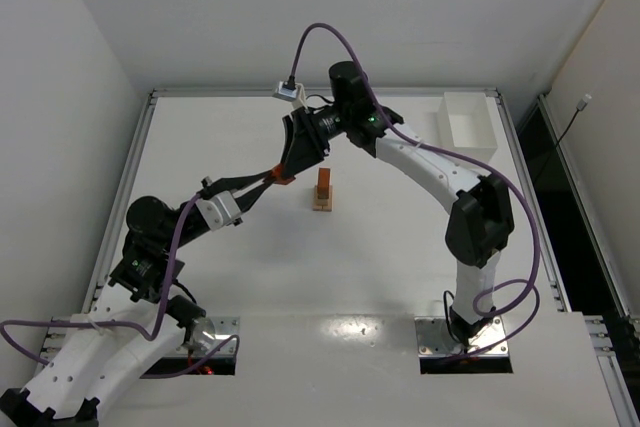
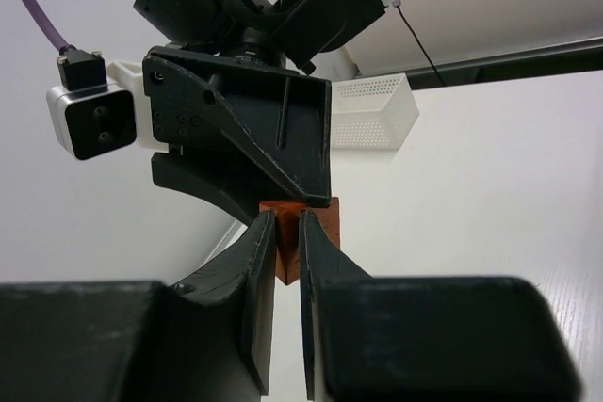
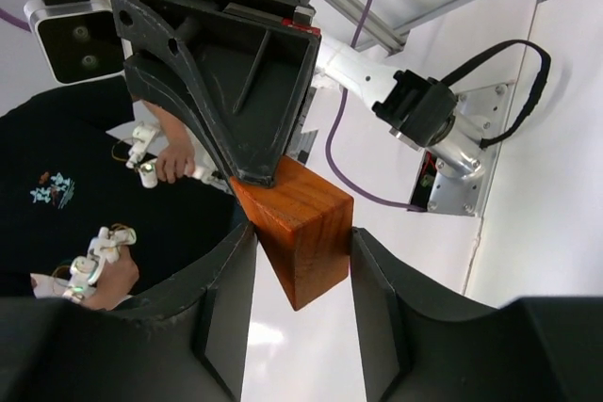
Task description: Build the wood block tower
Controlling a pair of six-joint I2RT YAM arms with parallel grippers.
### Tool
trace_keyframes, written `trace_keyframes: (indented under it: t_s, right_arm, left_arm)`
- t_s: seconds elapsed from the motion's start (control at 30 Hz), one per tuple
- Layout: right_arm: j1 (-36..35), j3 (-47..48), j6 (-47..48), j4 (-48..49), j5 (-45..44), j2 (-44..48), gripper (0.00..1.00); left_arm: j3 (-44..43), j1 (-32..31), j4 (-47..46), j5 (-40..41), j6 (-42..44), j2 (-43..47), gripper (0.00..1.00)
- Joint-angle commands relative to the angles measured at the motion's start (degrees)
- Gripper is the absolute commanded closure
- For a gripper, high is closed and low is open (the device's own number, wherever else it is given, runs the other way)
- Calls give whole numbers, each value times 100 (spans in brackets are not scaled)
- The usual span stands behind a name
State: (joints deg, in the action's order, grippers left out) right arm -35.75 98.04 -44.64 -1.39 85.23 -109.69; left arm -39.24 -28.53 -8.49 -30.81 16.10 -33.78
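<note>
A reddish-orange wedge block (image 3: 306, 233) hangs in the air between both grippers. My left gripper (image 2: 287, 218) is shut on its thin edge, and the block (image 2: 326, 221) shows just past the fingertips. My right gripper (image 3: 300, 237) meets it from the opposite side, with one finger against each flank. In the top view the two grippers meet at the block (image 1: 283, 179), left of the tower. The wood block tower (image 1: 322, 195) stands mid-table: a pale base with a reddish-orange block upright on it.
A white rectangular box (image 1: 467, 125) sits at the far right corner of the table, also visible in the left wrist view (image 2: 377, 112). A person's hands (image 3: 170, 152) show beyond the table's near edge in the right wrist view.
</note>
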Motion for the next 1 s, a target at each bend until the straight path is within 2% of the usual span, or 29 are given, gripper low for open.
trace_keyframes:
  t_s: [0.0, 0.07, 0.1, 0.2, 0.3, 0.33, 0.37, 0.4, 0.53, 0.63, 0.87, 0.9, 0.97]
  right_arm:
    - [-73, 137, -9, 288, 591, 246, 81]
    - [-73, 84, -9, 340, 591, 299, 86]
    - [-73, 84, -9, 341, 591, 299, 92]
    - [-73, -39, -9, 341, 591, 404, 100]
    - [-73, -101, -9, 394, 591, 457, 100]
    - [-73, -101, -9, 394, 591, 457, 100]
    - [-73, -162, -9, 394, 591, 457, 100]
    - [-73, -162, -9, 394, 591, 509, 100]
    - [-12, -337, -9, 463, 591, 563, 100]
    - [189, -653, -290, 858, 591, 694, 100]
    - [1015, -1822, -239, 1018, 30, 1247, 100]
    - [1121, -1884, -81, 835, -224, 1300, 100]
    - [1402, -1815, 1049, -461, -880, 1423, 100]
  left_arm:
    - [22, -65, -145, -118, 166, -23, 100]
    - [22, -65, -74, -57, 166, -23, 90]
    - [22, -65, -13, -5, 166, -23, 85]
    - [74, -65, -12, -4, 166, 29, 79]
    - [75, -65, 41, 49, 166, 29, 56]
    - [136, -65, 41, 49, 166, 82, 39]
    - [136, -65, 41, 49, 166, 82, 34]
    - [136, -65, 41, 101, 166, 82, 24]
    - [136, -65, 41, 206, 43, 82, 19]
    - [136, -65, 189, 268, -44, 82, 1]
    - [-328, -65, 848, 1373, -704, -110, 1]
    - [-382, -65, 1014, 1454, -783, -163, 1]
    - [-434, -65, 1069, 1752, -1099, -225, 1]
